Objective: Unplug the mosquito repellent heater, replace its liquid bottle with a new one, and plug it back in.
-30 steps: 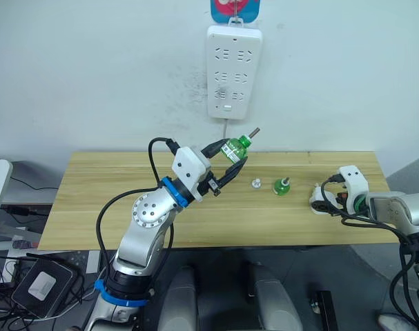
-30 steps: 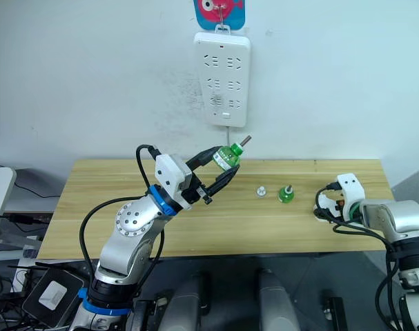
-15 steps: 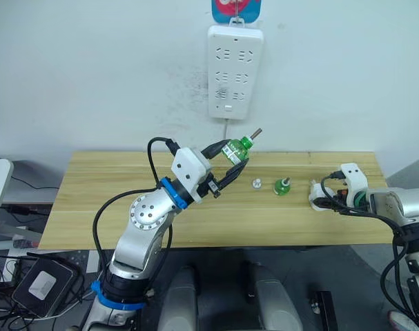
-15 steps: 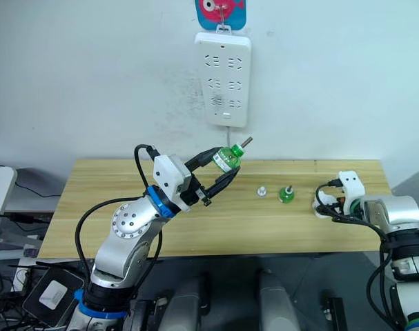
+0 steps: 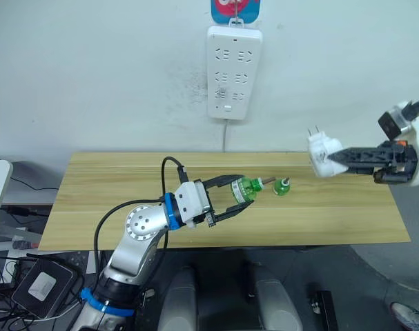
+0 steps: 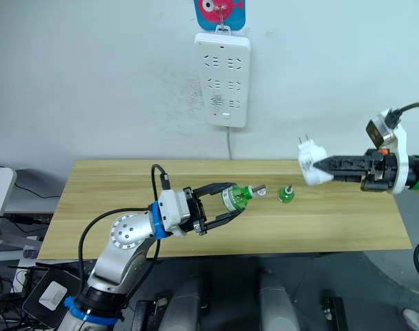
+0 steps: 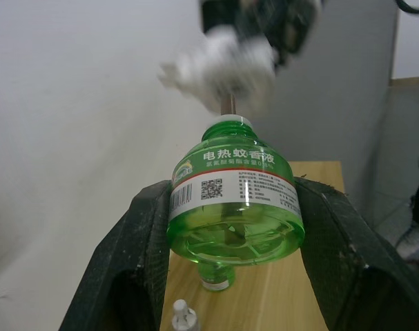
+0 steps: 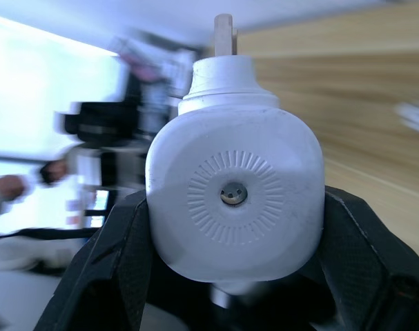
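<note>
The left gripper point(image 5: 238, 198), at centre frame well above the table point(image 5: 92, 200), is clamped on the new bottle point(image 5: 249, 189), a green one. Its two black fingers point(image 7: 137, 241) press the bottle's sides. The bottle lies nearly level, its long axis running left to right across the head view, with its wick pointing toward the right of the frame.

The right gripper point(image 5: 342, 156), at the right edge of the frame and raised well above the table, is clamped on the heater point(image 5: 322, 153). The heater's prongs point up and to the left, toward the power strip point(image 5: 234, 72) on the wall at top centre. In the right wrist view the fingers grip the heater's flanks, and a white neck with a stub stands out on its far side.

The key relation is that the heater lies to the right of the bottle's wick end and higher, well apart from it. The bottle's axis already points roughly that way. In my judgement the two arms must close this gap with wick and socket lined up; any tilt between the two axes risks a jammed fit.

A second green bottle point(image 5: 282, 186) stands on the table just right of the held one, with a small white cap point(image 6: 261, 191) close by. I cannot make out the heater's bottle opening, but that neck is part of the heater. The left wrist view shows the heater only as a blur.
</note>
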`<state>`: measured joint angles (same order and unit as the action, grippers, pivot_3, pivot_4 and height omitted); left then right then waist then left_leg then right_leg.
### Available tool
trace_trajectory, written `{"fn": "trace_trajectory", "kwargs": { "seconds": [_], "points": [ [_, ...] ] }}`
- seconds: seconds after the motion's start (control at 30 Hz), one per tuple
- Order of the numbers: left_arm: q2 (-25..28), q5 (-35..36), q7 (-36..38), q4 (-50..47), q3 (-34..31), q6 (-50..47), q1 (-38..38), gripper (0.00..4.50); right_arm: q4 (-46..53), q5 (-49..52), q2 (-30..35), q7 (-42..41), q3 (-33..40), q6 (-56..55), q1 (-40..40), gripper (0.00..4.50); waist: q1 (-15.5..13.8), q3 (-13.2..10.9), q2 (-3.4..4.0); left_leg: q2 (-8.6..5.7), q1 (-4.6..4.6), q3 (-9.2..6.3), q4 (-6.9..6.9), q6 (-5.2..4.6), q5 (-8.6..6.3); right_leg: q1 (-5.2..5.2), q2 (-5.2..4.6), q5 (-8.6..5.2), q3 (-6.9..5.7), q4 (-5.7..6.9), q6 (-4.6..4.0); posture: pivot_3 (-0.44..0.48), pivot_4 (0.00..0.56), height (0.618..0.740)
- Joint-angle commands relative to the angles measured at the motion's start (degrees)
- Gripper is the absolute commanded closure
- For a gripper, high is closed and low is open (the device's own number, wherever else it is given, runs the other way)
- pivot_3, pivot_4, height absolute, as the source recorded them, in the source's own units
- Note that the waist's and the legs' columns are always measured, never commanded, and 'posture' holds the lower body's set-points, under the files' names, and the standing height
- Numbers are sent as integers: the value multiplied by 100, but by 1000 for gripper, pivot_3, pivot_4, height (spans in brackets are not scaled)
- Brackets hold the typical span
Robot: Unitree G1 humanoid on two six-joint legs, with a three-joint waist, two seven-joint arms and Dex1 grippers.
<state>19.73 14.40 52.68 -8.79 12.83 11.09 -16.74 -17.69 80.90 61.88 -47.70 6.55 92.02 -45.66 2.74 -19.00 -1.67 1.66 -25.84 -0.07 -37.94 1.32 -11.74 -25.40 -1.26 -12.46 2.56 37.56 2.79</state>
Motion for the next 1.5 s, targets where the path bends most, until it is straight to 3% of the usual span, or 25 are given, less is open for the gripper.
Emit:
{"fn": "trace_trajectory", "kwargs": {
  "seconds": [0.03, 0.27, 0.37, 0.93, 1.5],
  "points": [
    [-143, 34, 35, 162, -2, 307, -313, 2243, -71, 1221, -43, 936, -54, 48, -64, 1539, 2, 0, 0, 0, -4, 0, 1, -3, -2, -1, -1, 2, 0, -3, -1, -160, 320, 740],
    [-289, 34, 3, 315, 36, 321, -584, 2243, 100, 2806, -197, 2620, -147, -508, 284, 1539, 47, 0, 0, 0, -8, -1, 1, -19, -11, -3, -2, 6, -2, -3, -6, -163, 323, 740],
    [-292, 36, 22, 350, 40, 314, -618, 2243, 251, 3197, -186, 2976, -201, -736, 428, 1539, 63, 0, 1, 0, -7, 0, -1, -19, -11, -3, -2, 5, -1, 0, -5, -164, 326, 740],
    [-489, -105, 13, 482, 181, 233, -838, 2243, 943, 3210, -361, 3183, -164, -1043, 694, 1539, 64, 0, 1, 1, -6, -1, -1, -19, -11, -4, 0, -1, 0, 1, 4, -167, 327, 740],
    [-455, -106, 174, 348, 231, 166, -972, 2243, 1009, 3210, -412, 3425, -141, -1108, 737, 1539, 64, 0, 1, 1, -7, -1, 0, -19, -11, -4, 0, -2, -1, -1, 6, -164, 321, 740]
  ]
}}
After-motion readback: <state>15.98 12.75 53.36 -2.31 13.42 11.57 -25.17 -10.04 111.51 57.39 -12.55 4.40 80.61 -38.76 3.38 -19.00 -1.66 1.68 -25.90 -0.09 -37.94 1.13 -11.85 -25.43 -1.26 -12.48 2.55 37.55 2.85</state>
